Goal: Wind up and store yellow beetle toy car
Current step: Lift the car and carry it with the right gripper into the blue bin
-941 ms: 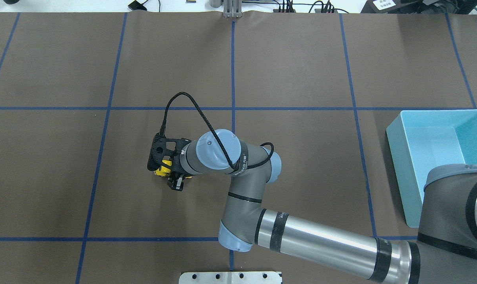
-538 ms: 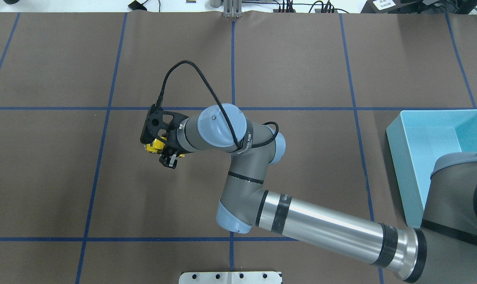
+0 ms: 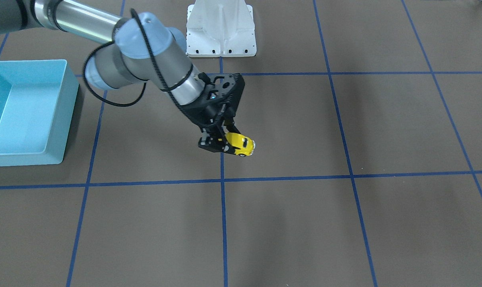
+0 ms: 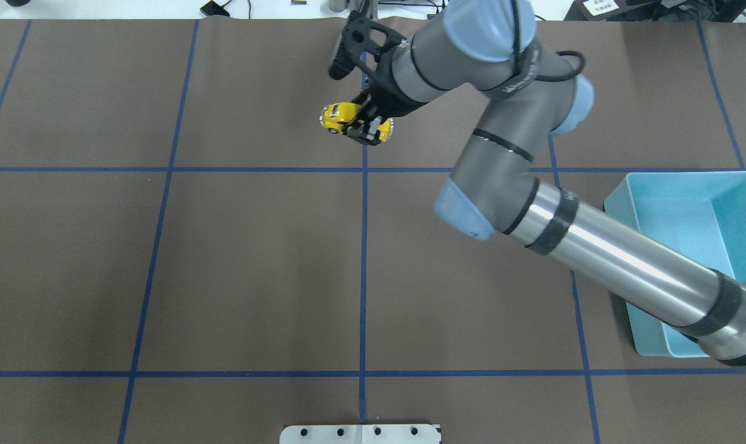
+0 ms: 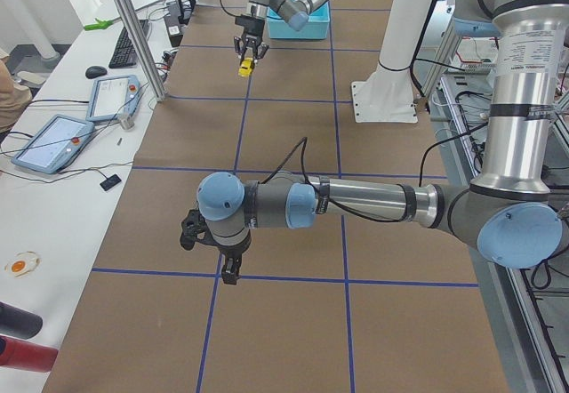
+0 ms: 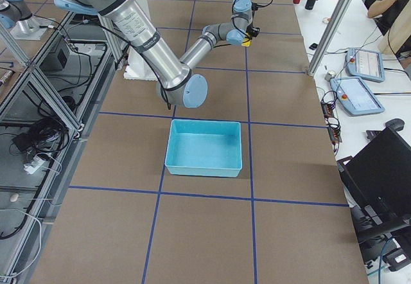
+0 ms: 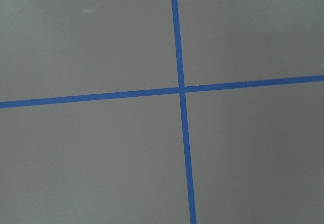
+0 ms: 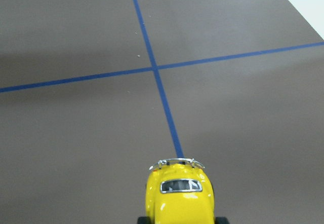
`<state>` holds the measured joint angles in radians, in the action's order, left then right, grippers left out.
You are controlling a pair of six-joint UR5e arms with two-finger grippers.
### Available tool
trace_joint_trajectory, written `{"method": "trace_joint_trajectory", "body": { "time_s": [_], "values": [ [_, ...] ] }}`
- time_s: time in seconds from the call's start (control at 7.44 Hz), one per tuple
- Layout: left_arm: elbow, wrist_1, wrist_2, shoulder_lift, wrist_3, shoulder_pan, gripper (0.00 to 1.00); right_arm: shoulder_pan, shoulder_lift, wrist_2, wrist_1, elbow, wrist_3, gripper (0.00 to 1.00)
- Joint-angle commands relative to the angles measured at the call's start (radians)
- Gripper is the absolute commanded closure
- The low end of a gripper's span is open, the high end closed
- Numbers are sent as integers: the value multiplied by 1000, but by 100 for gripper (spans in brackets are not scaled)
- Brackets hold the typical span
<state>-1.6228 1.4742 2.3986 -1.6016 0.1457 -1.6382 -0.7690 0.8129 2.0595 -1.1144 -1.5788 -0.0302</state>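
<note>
The yellow beetle toy car point(image 4: 335, 115) is held off the table by my right gripper point(image 4: 365, 126), which is shut on its body near the far middle of the mat. In the front-facing view the car point(image 3: 241, 145) sticks out sideways from the gripper point(image 3: 224, 144), clear of the mat. The right wrist view shows the car's rear window and bumper point(image 8: 179, 196) below a blue tape cross. My left gripper point(image 5: 227, 264) shows only in the exterior left view, low over the mat; I cannot tell whether it is open or shut.
A light blue bin point(image 4: 619, 246), with nothing in it, stands at the right side of the mat, on the left in the front-facing view point(image 3: 71, 103). A white robot base plate point(image 3: 221, 30) stands at the table's robot side. Blue tape lines grid the brown mat.
My right arm has swung from the left-middle of the mat toward the far middle, carrying the car up and to the right. The grip stayed shut.
</note>
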Motion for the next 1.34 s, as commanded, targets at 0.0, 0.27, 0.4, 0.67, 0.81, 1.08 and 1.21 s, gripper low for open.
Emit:
{"method": "trace_joint_trajectory", "body": {
  "time_s": [0.0,0.27,0.4,0.67,0.81,1.08,1.21],
  "values": [
    [0,0,1,0,0,0,0,-108,234,85,-154,-289,-118,100],
    [0,0,1,-1,0,0,0,-166,471,165,-150,-416,-243,100],
    [0,0,1,-1,0,0,0,-209,561,224,-150,-437,-364,100],
    [0,0,1,-1,0,0,0,-320,719,351,-147,-448,-558,100],
    [0,0,1,-1,0,0,0,-372,794,425,-139,-448,-642,100],
    [0,0,1,-1,0,0,0,-411,937,487,-17,-438,-700,100],
    [0,0,1,-1,0,0,0,-411,990,487,93,-402,-701,100]
  ]
}}
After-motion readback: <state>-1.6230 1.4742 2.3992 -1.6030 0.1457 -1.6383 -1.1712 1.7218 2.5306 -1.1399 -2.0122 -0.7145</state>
